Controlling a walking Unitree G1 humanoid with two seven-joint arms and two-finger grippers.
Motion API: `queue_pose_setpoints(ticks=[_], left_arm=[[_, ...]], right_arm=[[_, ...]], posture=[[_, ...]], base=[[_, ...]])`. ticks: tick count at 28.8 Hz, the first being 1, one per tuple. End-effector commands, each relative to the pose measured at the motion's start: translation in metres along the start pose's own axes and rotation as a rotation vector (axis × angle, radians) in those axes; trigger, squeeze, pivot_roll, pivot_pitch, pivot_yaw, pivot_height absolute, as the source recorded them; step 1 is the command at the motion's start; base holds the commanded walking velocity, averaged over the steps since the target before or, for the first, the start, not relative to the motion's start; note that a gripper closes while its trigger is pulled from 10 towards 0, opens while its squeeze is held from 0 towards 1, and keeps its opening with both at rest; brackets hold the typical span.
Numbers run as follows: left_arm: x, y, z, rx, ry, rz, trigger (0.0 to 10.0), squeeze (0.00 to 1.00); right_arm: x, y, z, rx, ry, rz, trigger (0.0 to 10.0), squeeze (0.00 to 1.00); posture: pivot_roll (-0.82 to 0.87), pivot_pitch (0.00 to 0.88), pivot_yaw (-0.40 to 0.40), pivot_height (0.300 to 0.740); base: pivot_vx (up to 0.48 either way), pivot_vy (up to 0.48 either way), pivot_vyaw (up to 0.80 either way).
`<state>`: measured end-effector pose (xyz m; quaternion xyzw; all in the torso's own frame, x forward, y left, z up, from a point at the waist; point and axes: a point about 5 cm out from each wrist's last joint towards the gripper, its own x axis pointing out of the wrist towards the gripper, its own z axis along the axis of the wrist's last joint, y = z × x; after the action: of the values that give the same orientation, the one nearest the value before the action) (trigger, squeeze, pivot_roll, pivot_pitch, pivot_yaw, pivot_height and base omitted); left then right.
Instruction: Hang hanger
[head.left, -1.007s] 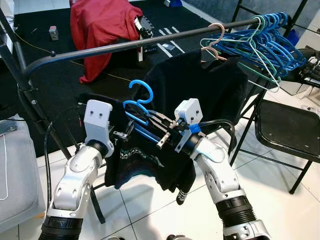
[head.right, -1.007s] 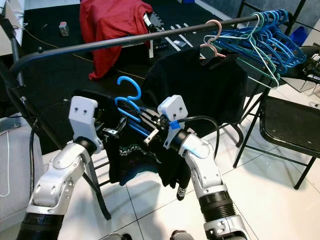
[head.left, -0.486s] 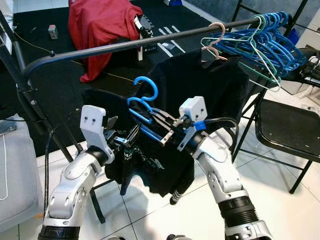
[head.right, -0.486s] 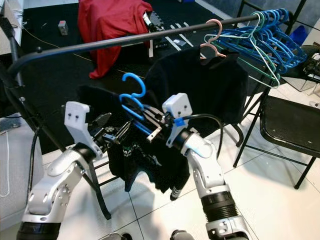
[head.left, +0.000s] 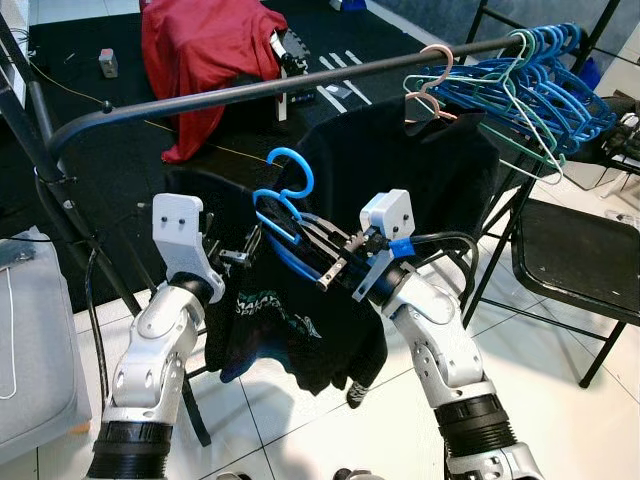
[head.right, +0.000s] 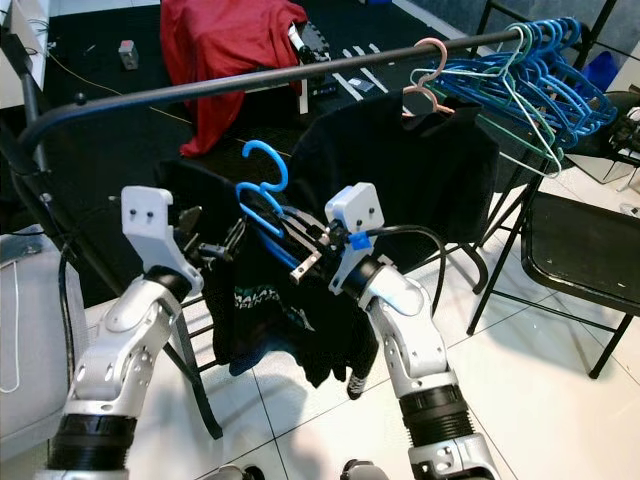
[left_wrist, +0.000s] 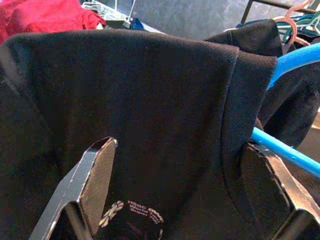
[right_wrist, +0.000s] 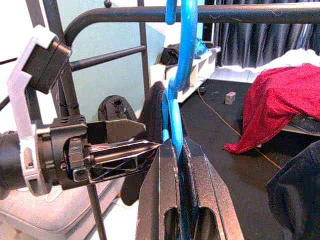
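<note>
We lose the blue hanger's (head.left: 285, 215) shoulders under the black shirt (head.left: 290, 320) — rail (head.left: 250, 92) ends cut off.

Red cloth (head.left: 205, 55), draped in a heap over something on the black floor mat (head.left: 120, 150) at the back; small grey box (head.left: 107, 65) on the mat well to its left. Black folding chair (head.left: 575, 265) on the white tiled floor (head.left: 560, 400) at the right; grey padded seat (head.left: 35, 350) at the left edge. Thin yellow cord (head.left: 70, 85) trailing across the mat; white strips (head.left: 340, 85) lying on it beside the red cloth.
</note>
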<state>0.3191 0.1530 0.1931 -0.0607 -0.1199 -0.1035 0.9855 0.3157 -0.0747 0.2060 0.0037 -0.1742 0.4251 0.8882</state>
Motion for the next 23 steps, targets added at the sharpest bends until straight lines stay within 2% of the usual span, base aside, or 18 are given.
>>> queue_pose_setpoints(ticks=[1,2,3,4,5,6,23], left_arm=[[0.002,-0.002,0.0,-0.027,-0.011,-0.001,10.0,0.0],[0.004,-0.002,0.001,-0.029,-0.015,-0.004,10.0,0.0],[0.008,-0.001,0.003,-0.03,-0.026,0.013,5.2,0.0],[0.008,-0.001,0.003,-0.03,-0.026,0.013,5.2,0.0],[0.012,0.001,0.004,-0.022,-0.039,0.044,3.1,0.0],[0.013,0.002,0.005,-0.016,-0.046,0.055,0.1,0.0],[0.016,0.007,0.012,-0.009,-0.112,0.08,0.0,0.0]], right_arm=[[0.0,0.006,0.001,0.012,-0.01,0.019,0.0,0.0],[0.0,0.008,0.0,0.015,-0.01,0.022,0.0,0.0],[0.001,0.011,-0.001,0.02,-0.009,0.027,0.0,0.0],[0.001,0.011,-0.001,0.02,-0.009,0.027,0.0,0.0],[0.0,0.012,-0.001,0.022,-0.008,0.03,0.0,0.0],[0.0,0.013,-0.001,0.023,-0.007,0.031,0.0,0.0],[-0.001,0.016,-0.003,0.035,-0.004,0.03,0.0,0.0]], posture=[[-0.04,0.158,-0.005,0.74],[-0.05,0.156,-0.003,0.74],[-0.05,0.153,-0.002,0.74],[-0.05,0.153,-0.002,0.74],[-0.05,0.153,-0.002,0.74],[-0.05,0.15,-0.002,0.74],[-0.04,0.128,-0.002,0.74]], base=[[0.0,0.0,0.0],[0.0,0.0,0.0],[0.0,0.0,0.0],[0.0,0.0,0.0],[0.0,0.0,0.0],[0.0,0.0,0.0],[0.0,0.0,0.0]])
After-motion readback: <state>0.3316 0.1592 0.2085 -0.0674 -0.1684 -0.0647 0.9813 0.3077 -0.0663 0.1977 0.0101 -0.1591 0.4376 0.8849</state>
